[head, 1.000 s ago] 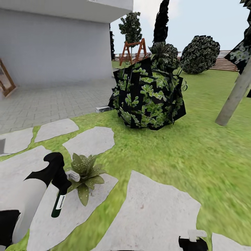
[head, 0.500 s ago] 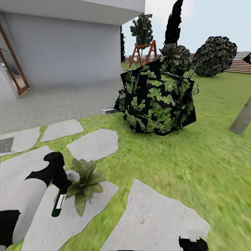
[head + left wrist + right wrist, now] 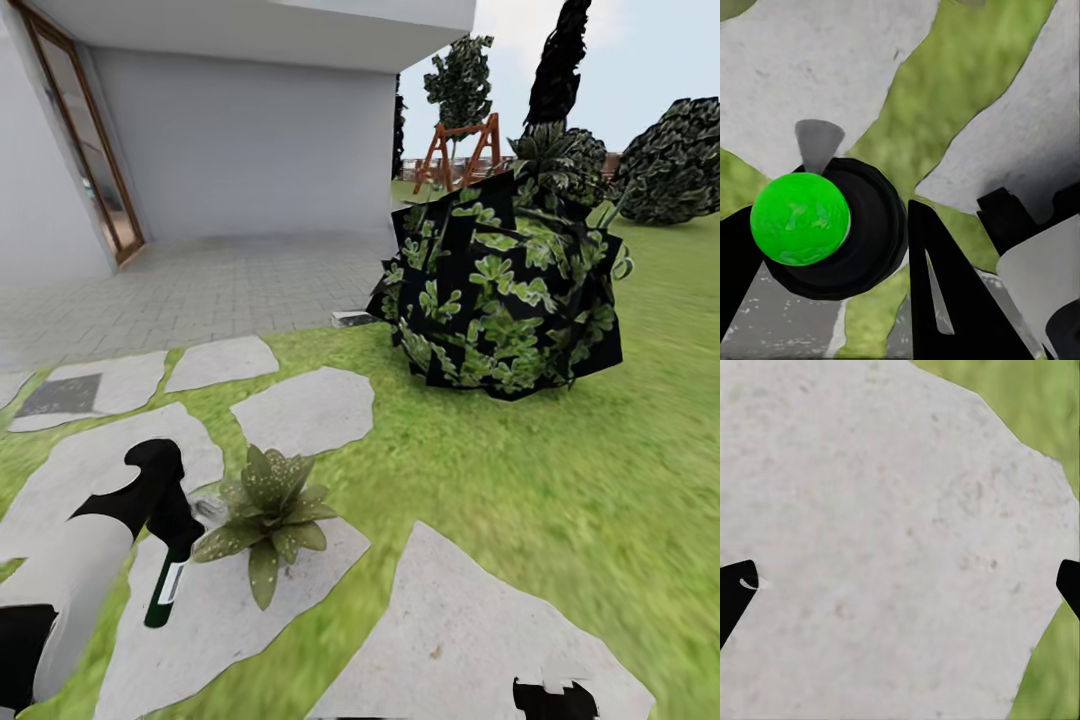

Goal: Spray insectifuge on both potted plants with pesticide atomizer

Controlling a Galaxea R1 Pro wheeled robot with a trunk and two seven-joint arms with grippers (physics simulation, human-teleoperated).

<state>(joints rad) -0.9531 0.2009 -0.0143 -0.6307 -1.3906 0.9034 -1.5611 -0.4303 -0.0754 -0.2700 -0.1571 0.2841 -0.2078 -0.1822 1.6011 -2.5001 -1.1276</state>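
Note:
In the head view my left gripper (image 3: 176, 528) is shut on the pesticide atomizer (image 3: 166, 590), a slim dark bottle with a white label that hangs tilted below the fingers. Just to its right a potted plant (image 3: 268, 510), a low rosette of speckled olive leaves, sits on a grey stepping stone (image 3: 215, 610). In the left wrist view the atomizer (image 3: 866, 240) shows end-on as a dark round body with a bright green blob, held in the left gripper (image 3: 832, 232). My right gripper (image 3: 901, 585) is open above a stone (image 3: 885, 510), and its top shows at the head view's bottom edge (image 3: 555, 698).
A big dark leafy bush (image 3: 505, 285) stands on the lawn (image 3: 560, 480) ahead to the right. A grey house wall (image 3: 250, 150) and paved patio (image 3: 200, 290) lie ahead to the left. Flat stepping stones (image 3: 305, 408) cross the grass nearby.
The whole head view has swung left, so bush, stones and plant have slid right in the picture. My left gripper keeps the atomizer at the same place in the view.

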